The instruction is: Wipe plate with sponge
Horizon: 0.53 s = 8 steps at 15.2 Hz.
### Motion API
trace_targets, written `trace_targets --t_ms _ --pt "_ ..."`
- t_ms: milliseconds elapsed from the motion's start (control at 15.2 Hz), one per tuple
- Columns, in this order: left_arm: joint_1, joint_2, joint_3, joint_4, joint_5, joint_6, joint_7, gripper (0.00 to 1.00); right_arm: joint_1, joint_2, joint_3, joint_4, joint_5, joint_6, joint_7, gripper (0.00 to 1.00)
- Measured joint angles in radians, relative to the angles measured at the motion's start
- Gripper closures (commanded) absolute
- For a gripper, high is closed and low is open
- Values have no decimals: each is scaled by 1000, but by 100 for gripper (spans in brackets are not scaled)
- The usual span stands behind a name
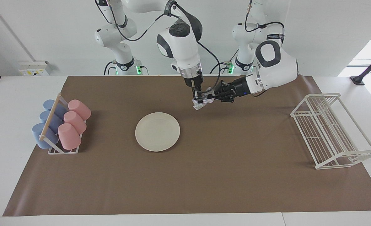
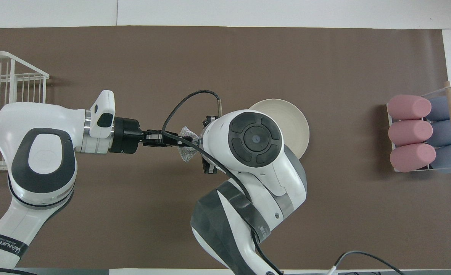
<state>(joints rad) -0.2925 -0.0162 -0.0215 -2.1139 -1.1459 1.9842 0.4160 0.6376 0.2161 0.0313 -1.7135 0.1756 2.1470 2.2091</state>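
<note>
Plate (image 1: 157,131) flat on mat, centre. Sponge (image 1: 204,101) in air at plate's 2 o'clock (facing view), pinched from above by right gripper (image 1: 198,100) and from 3 o'clock by left gripper (image 1: 216,96).

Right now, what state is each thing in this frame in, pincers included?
Crinkly silvery-grey sponge: up in the air, pinched by both pincers.
Right pincer: pointing down, shut on the sponge.
Left pincer: reaching in sideways, shut on the sponge.
Round cream-white plate: flat on the brown mat, untouched.
Pink and blue cups: upside down in their holder.
White wire rack: empty.
</note>
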Motion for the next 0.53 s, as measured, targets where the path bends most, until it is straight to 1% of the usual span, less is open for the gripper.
trace_targets --t_ms 66,394,525 --pt "0 0 1 0 0 -1 0 100 0 0 0 0 0 0 0 1" --pt "0 0 5 0 0 -16 0 100 -3 -1 -1 1 -39 -13 -1 0" --pt "0 0 5 0 0 -19 0 100 -33 -13 -7 2 -49 -48 -4 0"
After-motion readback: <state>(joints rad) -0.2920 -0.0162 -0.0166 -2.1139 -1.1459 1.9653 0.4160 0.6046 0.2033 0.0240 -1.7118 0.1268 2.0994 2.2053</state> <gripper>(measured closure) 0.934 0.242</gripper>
